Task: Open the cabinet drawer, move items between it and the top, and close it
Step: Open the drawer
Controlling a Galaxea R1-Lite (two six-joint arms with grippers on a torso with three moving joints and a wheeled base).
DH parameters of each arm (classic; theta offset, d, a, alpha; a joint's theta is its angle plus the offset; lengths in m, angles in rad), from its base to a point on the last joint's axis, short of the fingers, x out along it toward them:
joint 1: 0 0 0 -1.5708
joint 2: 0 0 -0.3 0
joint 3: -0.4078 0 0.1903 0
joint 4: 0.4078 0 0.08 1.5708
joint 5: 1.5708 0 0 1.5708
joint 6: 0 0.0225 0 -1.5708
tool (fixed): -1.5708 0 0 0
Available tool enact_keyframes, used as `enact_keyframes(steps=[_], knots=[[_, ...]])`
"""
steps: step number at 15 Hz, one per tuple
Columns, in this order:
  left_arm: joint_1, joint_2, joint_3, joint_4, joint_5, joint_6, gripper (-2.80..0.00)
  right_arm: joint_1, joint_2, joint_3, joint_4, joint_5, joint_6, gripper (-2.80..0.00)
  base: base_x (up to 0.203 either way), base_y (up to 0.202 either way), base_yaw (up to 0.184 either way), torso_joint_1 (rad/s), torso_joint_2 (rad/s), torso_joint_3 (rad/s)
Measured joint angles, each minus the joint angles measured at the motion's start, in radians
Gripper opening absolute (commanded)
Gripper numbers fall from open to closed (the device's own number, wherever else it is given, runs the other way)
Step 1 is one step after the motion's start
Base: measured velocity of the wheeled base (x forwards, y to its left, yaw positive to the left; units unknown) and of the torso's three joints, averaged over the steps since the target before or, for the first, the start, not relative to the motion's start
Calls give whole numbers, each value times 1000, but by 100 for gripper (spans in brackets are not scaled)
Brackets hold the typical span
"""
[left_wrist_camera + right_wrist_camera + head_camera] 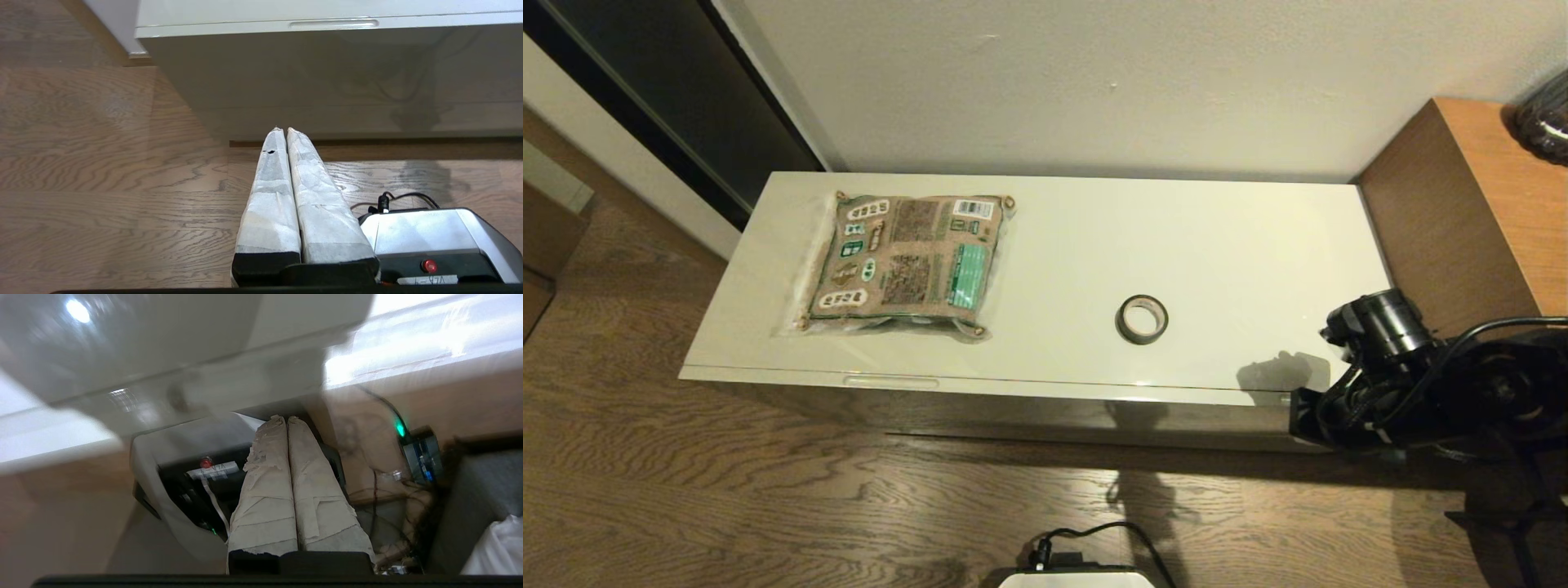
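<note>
Nearest the robot, the left gripper (282, 130) hangs low over the wood floor, fingers pressed together, holding nothing. The right gripper (287, 417) is likewise closed and empty at the cabinet's right front. The cabinet drawer (890, 381) sits closed; beyond, the tape ring (1142, 318) and printed packet (903, 261) lie on the top (1241, 245).

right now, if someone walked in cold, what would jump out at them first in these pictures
Most striking is the brown-and-green printed packet lying flat on the left part of the glossy cream-white top. A small dark tape ring sits alone nearer the front edge, right of centre. The right arm's black wrist looms at the cabinet's front right corner, its right gripper shut and empty.
</note>
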Motion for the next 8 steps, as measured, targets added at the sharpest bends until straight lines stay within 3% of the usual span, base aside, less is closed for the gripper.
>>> enact_keyframes(steps=[3, 8], knots=[[1, 0, 0, -1, 0, 0, -280, -2, 4, 17, -32, 2, -5, -280, 0, 0, 0, 0, 0, 0], [1, 0, 0, -1, 0, 1, -280, 0, -53, -92, 98, 15, 0, -280, 0, 0, 0, 0, 0, 0]])
